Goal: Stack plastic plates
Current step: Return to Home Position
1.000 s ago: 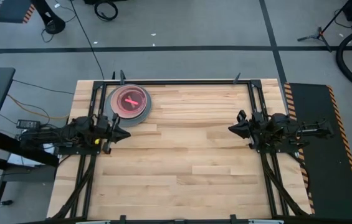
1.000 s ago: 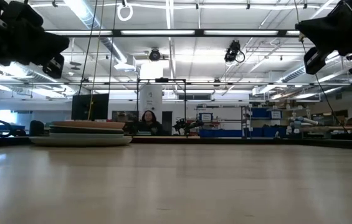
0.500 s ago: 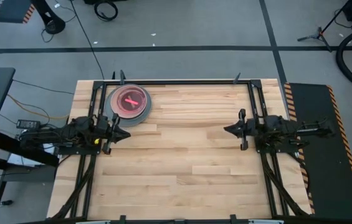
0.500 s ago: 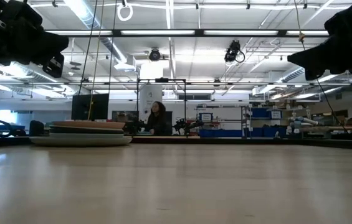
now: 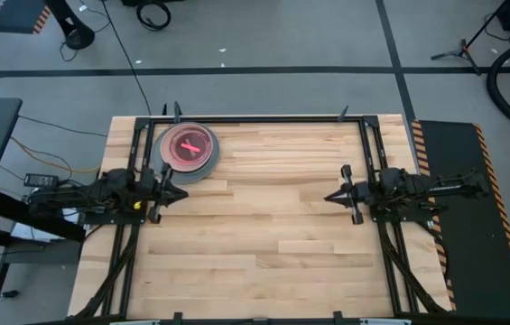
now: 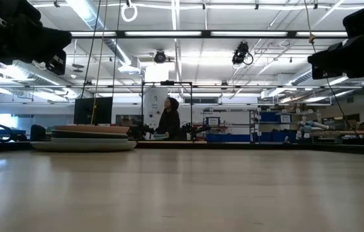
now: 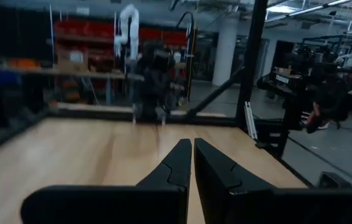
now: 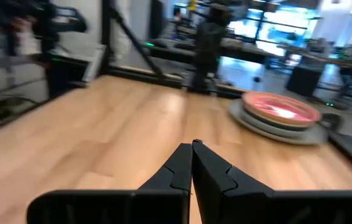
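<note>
The plastic plates (image 5: 189, 152) stand as one stack near the table's far left corner, a wide grey plate at the bottom resting on the wood and a translucent red-pink one on top; the stack also shows in the low view (image 6: 85, 138) and the right wrist view (image 8: 280, 115). My left gripper (image 5: 185, 193) hovers shut just near of the stack, pointing toward the table's right; its fingers meet in the left wrist view (image 7: 192, 144). My right gripper (image 5: 329, 198) hovers shut at the table's right side, pointing left, and its fingers meet in the right wrist view (image 8: 192, 147).
Bare wood spans the table (image 5: 273, 226) between the two grippers. Black frame rails (image 5: 264, 118) run along the far edge and both sides. A black mat with striped edge (image 5: 471, 217) lies right of the table. A person (image 6: 169, 119) stands in the room beyond the far edge.
My right gripper has drawn back slightly toward the table's near edge and turned about its axis, and its fingers have come level and pointed. The person in the room behind has walked to the right. The stack and my left arm have kept still.
</note>
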